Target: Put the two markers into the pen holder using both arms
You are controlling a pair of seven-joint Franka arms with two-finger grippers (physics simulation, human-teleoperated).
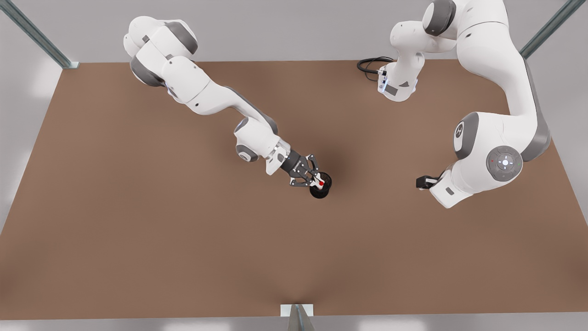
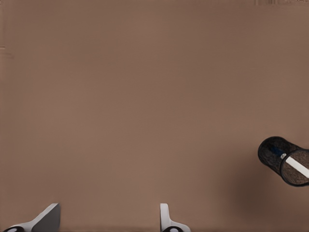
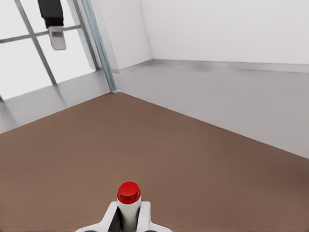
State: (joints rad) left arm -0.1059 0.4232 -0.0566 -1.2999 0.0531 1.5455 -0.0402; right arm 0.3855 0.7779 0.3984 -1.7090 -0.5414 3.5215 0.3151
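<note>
My right pincer (image 1: 316, 180) is clenched on the red marker (image 3: 129, 199), its white tips pressed to either side of the white barrel just below the cap. In the front view this pincer hangs over the holder (image 1: 320, 185), near the middle of the brown table (image 1: 138, 220), and the red cap (image 1: 321, 183) sits right above the holder's black rim. I cannot tell whether the barrel's lower end has gone inside the cup.

My left pincer (image 2: 110, 218) is released: its two white fingertips (image 2: 47, 217) stand well apart over bare table. From its wrist view the holder (image 2: 285, 159) lies off to one side, and the blue marker (image 2: 289, 162) is already in it, white barrel leaning across the mouth with the dark blue cap down inside the mesh. In the front view this arm waits at the front view's right, its pincer (image 1: 425, 182) tucked under the wrist, well apart from the holder.
</note>
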